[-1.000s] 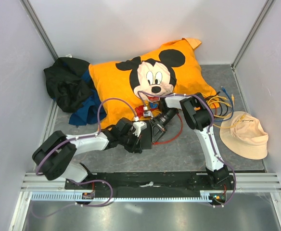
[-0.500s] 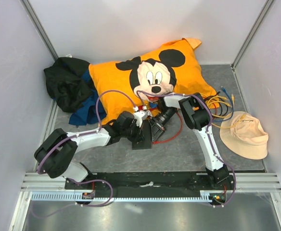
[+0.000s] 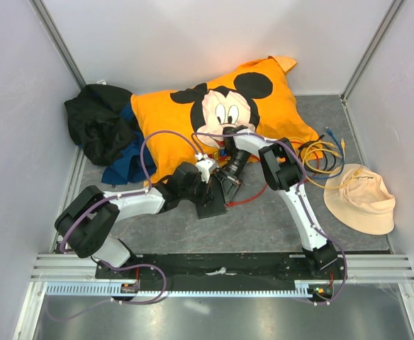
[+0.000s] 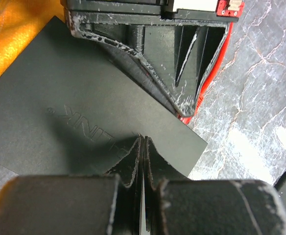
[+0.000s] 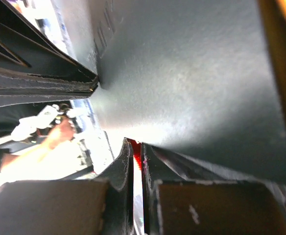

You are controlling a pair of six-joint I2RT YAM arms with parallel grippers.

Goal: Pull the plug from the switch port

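1. The pillow was orange, printed with a black, white and red cartoon mouse.
2. The switch was matte dark grey.
3. The cable was red.
4. The desk was grey, veined white.
5. The hat was cream.

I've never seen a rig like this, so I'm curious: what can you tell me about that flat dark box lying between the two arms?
The box is a flat, dark grey rectangular slab with a matte, plastic-looking top that bears faint embossed lettering. It lies on the marbled grey table, one end reaching the orange pillow. The left end effector, shut, appears to press its tips on the top. At the box's far edge the right end effector is shut on a red cable.
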